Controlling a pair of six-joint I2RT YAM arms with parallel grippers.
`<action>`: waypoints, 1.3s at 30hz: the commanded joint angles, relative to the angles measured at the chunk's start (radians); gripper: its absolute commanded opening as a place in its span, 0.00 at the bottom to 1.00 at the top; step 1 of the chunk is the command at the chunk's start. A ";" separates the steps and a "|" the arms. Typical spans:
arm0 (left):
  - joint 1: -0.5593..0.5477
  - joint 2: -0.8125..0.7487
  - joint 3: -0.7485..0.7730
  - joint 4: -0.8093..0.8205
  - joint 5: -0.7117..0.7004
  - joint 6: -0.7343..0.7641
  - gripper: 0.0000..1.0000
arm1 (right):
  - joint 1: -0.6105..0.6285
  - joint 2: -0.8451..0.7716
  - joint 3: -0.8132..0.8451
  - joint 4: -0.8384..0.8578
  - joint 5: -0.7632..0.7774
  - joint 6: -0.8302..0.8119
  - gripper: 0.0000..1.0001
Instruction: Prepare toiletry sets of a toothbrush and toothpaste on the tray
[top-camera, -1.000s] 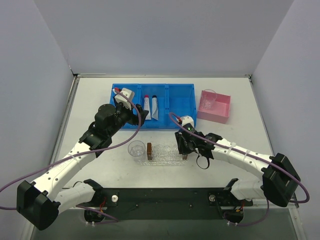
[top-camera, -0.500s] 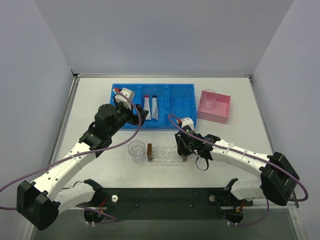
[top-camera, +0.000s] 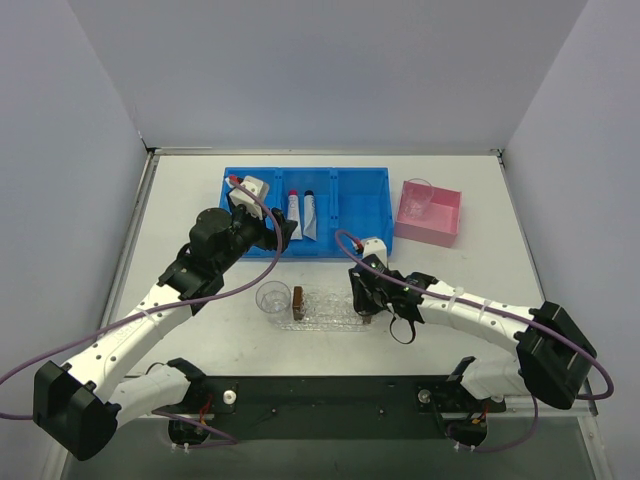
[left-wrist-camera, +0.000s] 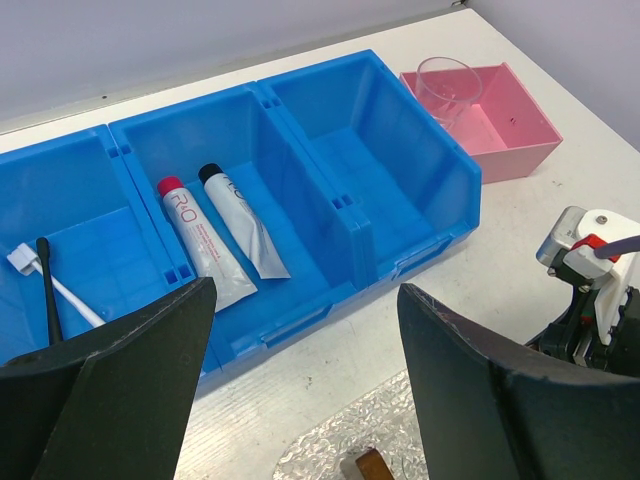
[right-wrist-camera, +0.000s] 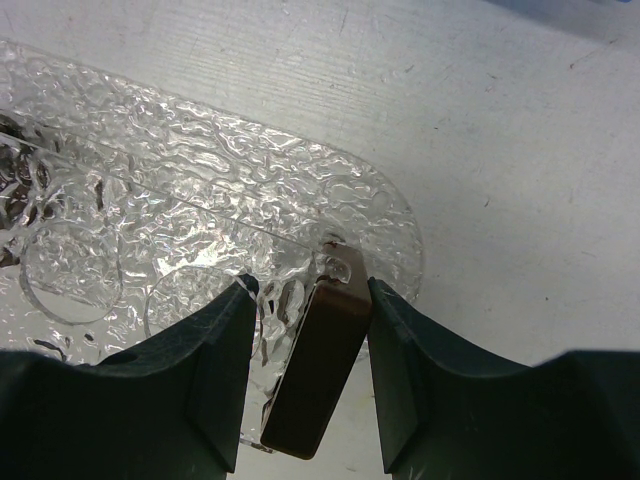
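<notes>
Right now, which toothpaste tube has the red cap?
In the middle compartment of the blue bin, the red-capped tube lies nearer the toothbrushes; the black-capped tube lies on its other side.

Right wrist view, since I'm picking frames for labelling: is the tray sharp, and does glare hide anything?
Right wrist: tray texture crisp, bright glints scattered but nothing washed out; right gripper fingers dark, slightly soft. Top external: the clear tray barely shows.

Prob. a robotics lab test cell (bench rig, not a home): white table (top-camera: 480, 200) boxed in on 3 sides by plain grey partition walls (top-camera: 330, 70), two white robot arms (top-camera: 150, 310) bolted to a black base rail (top-camera: 330, 395) w/ purple cables (top-camera: 25, 368); room beyond is out of view.
</notes>
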 joint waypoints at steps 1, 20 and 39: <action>0.002 -0.012 0.037 0.027 -0.004 0.001 0.84 | 0.014 0.001 0.003 0.044 0.026 0.030 0.00; 0.002 -0.013 0.037 0.028 -0.004 0.001 0.84 | 0.022 0.026 0.012 0.045 0.026 0.035 0.00; 0.002 -0.011 0.037 0.028 -0.004 0.000 0.84 | 0.028 0.047 0.027 0.042 0.023 0.030 0.00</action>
